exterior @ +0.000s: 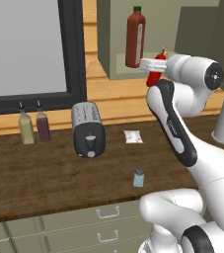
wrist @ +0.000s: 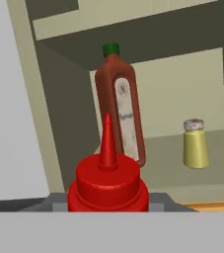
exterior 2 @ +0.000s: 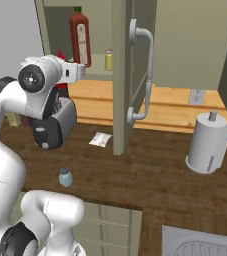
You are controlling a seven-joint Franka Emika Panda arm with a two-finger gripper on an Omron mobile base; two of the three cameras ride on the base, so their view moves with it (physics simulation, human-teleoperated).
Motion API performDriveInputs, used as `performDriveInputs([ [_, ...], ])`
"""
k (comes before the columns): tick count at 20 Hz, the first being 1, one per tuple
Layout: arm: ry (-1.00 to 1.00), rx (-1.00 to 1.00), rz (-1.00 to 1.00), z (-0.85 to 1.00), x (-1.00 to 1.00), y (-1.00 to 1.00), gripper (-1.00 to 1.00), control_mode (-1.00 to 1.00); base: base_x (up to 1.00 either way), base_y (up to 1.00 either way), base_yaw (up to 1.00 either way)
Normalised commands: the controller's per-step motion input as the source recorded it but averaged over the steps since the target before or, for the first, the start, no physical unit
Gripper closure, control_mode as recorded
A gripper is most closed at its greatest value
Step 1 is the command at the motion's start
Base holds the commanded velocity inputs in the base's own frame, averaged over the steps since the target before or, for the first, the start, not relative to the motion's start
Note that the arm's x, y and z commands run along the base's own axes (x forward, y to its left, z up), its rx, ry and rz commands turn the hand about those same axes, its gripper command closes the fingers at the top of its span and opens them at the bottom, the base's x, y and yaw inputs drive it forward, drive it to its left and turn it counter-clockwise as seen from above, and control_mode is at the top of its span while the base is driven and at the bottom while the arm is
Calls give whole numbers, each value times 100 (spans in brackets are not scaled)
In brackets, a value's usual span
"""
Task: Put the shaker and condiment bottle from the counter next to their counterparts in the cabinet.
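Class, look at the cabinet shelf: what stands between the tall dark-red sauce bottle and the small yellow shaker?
Nothing: in the hand view, bare pale shelf separates the sauce bottle from the yellow shaker.

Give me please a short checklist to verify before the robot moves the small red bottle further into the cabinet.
1. Grip on the condiment bottle: ok. The gripper is shut on it and holds it up, off the counter.
2. Bottle attitude: ok, nozzle points up in the hand view.
3. Cabinet open: ok, the shelf is in view ahead.
4. Free place beside the tall dark-red bottle: ok, bare shelf lies between it and the yellow shaker.
5. Bottle bottom above the shelf edge: cannot tell.
6. Pale shaker: not ok, it stands on the counter, not yet moved.
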Motion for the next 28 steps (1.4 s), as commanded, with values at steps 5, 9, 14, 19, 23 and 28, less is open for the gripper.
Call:
performDriveInputs([
  [5, -2, 0, 0, 0, 0, 0, 100, -100, 0, 0, 0],
  [9, -10, -4, 0, 26, 0, 0, 100, -100, 0, 0, 0],
  [14, -1, -13, 0, 46, -3, 1, 100, -100, 0, 0, 0],
  [19, 2, 0, 0, 1, 10, 2, 100, -100, 0, 0, 0],
  [23, 7, 0, 0, 0, 31, 16, 100, -100, 0, 0, 0],
  [28, 4, 0, 0, 3, 18, 9, 100, -100, 0, 0, 0],
])
